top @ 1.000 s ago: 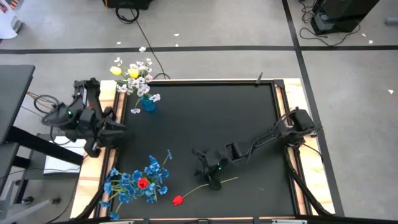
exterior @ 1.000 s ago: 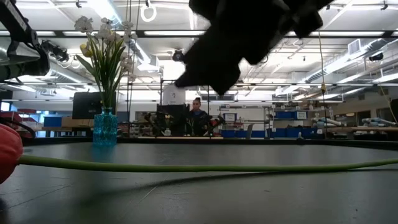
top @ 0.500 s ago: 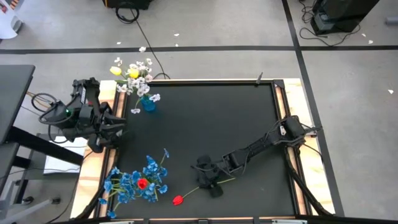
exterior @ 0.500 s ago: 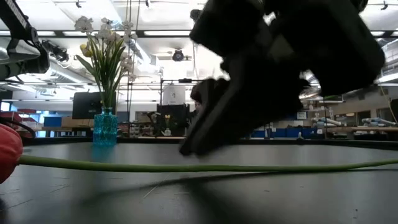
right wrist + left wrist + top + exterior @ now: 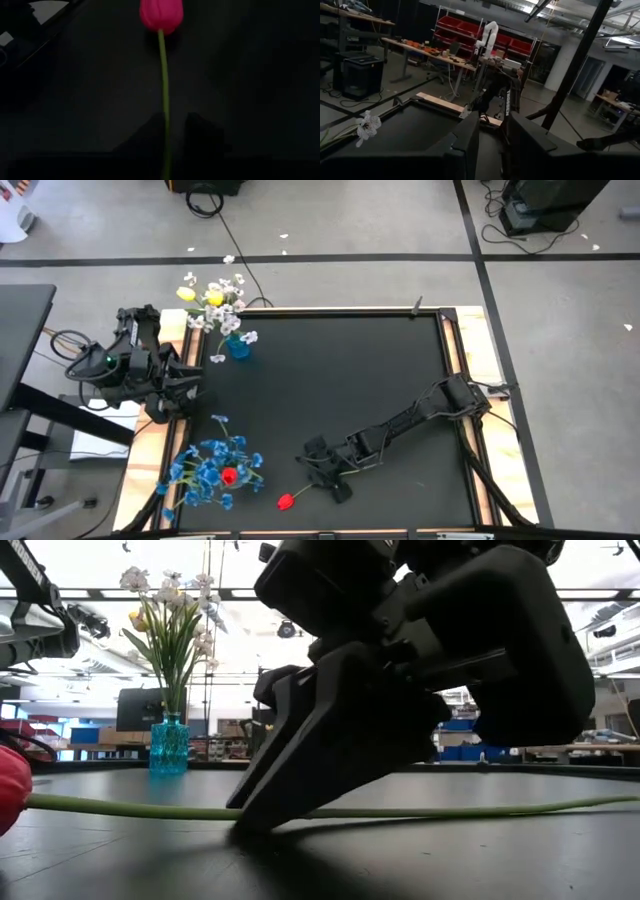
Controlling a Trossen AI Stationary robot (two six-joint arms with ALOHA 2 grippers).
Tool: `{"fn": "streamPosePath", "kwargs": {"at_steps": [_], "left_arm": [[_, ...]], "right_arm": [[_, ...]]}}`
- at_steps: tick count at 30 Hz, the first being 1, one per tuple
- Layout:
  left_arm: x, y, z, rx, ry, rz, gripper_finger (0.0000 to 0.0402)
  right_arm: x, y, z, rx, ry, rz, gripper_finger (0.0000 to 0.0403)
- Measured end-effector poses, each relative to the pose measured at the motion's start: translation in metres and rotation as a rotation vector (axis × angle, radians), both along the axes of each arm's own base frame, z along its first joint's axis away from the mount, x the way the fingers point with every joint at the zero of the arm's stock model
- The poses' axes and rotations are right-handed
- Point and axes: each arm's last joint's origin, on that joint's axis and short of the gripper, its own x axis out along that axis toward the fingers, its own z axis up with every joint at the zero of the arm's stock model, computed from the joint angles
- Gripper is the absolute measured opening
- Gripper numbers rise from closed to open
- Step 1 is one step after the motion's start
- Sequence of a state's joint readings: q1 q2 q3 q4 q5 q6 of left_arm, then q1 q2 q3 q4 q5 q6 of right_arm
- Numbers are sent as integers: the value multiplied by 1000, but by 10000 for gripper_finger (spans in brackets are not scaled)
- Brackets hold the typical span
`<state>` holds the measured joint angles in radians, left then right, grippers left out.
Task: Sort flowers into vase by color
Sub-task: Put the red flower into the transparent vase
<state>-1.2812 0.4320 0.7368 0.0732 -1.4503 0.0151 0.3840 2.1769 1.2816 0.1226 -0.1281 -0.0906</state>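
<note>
1. Right gripper: has dropped from a hover to the table near its front edge, and now sits on the red tulip.
2. Its fingers have narrowed and straddle the green stem. Whether they already pinch it cannot be told.
3. Tulip lies flat, head toward the front left corner (not lifted yet).
4. Judgement: pick-up is starting; the tulip probably belongs with the red and blue bunch at the front left.
5. Left gripper waits at the left edge, fingers parted and empty.

Right end effector low, left end effector raised.
</note>
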Motion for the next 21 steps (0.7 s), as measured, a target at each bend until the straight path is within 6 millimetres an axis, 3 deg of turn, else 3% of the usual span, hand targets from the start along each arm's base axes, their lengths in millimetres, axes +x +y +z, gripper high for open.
{"fn": "streamPosePath", "kwargs": {"at_steps": [4,11,21], "left_arm": [[0,0,0,7,4,5,112],[0,0,0,8,5,8,112],[0,1,-1,75,30,38,112]], "right_arm": [[-2,0,1,-5,25,13,20],[-6,-16,22,44,89,-60,7],[2,-83,128,204,-209,-390,3]]}}
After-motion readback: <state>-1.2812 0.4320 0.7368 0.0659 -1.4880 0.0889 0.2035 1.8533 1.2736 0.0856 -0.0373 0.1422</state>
